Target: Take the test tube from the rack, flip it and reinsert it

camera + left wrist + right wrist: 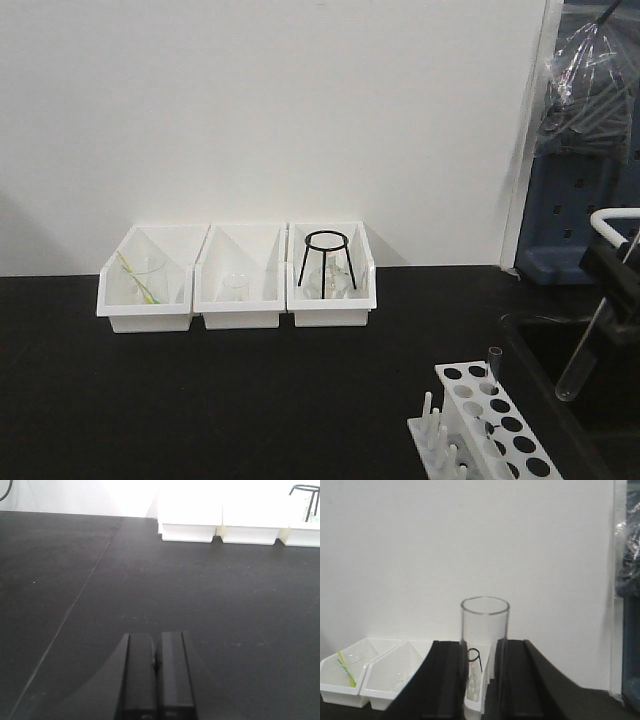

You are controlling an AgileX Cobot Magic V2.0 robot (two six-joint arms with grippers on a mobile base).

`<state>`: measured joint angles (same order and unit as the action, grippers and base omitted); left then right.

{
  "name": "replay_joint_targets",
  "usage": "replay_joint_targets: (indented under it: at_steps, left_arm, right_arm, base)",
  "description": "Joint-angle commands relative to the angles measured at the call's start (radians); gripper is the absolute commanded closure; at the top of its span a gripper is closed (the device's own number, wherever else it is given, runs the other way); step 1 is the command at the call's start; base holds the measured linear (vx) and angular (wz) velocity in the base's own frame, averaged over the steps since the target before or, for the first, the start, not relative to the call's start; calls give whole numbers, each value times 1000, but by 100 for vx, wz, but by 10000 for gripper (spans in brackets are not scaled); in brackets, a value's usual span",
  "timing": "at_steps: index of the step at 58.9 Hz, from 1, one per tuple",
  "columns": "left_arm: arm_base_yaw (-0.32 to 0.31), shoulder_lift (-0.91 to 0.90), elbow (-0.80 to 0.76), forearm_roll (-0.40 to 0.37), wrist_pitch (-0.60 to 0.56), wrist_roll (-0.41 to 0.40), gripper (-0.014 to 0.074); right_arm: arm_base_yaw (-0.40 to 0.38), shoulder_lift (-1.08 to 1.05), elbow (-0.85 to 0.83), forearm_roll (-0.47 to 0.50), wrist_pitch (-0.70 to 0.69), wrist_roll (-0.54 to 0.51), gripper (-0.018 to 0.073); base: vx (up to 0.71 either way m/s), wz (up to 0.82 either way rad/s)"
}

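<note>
Your right gripper [612, 295] sits at the right edge of the front view, reaching level toward the wall, and it is clamped on the tube [583, 352]. Its wrist view shows the two black fingers [447, 680] pressed against the glass on either side, with the open rim standing above them. From the front you see the tube tilted, its rounded closed end hanging low and to the left of the gripper. The tube is out of the rack [492, 425], just to its right and not touching it. The rack sits at the near right of the black table [200, 400], with holes in two rows and pegs along its left side. Your left gripper [156, 645] hovers low over bare table, jaws pressed together with nothing between them. Three white bins [240, 318] line up against the white wall [250, 100], well apart from the rack. The right one holds a black tripod [326, 262], and the left one holds something yellow-green. A clear plastic bag [590, 80] hangs at the upper right above a blue panel [560, 220].
</note>
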<state>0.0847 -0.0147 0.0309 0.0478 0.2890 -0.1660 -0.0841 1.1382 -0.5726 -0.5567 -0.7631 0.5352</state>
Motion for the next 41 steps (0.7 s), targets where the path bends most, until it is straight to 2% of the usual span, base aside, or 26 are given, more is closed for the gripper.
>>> replay_joint_targets:
  at_steps: [1, 4, 20, 27, 34, 41]
  left_arm:
    - [-5, -13, 1, -4, -86, 0, 603]
    - [-5, -13, 1, -4, -86, 0, 603]
    - [-5, -13, 1, -4, -86, 0, 603]
    - [-5, -13, 1, -4, -86, 0, 603]
    - [-5, -13, 1, -4, -86, 0, 603]
    - [-5, -13, 1, -4, -86, 0, 603]
  right_arm:
    - [-11, 45, 30, 84, -252, -130, 568]
    - [-11, 85, 38, 90, -293, -159, 568]
    - [-11, 301, -10, 78, -461, -159, 568]
    - [-11, 393, -68, 34, -485, -158, 568]
    - [-11, 464, -119, -55, -487, -157, 568]
    - [-11, 504, -144, -83, -492, -155, 568]
  base:
    - [0, 0]
    - [0, 0]
    - [0, 0]
    - [0, 0]
    - [0, 0]
    - [0, 0]
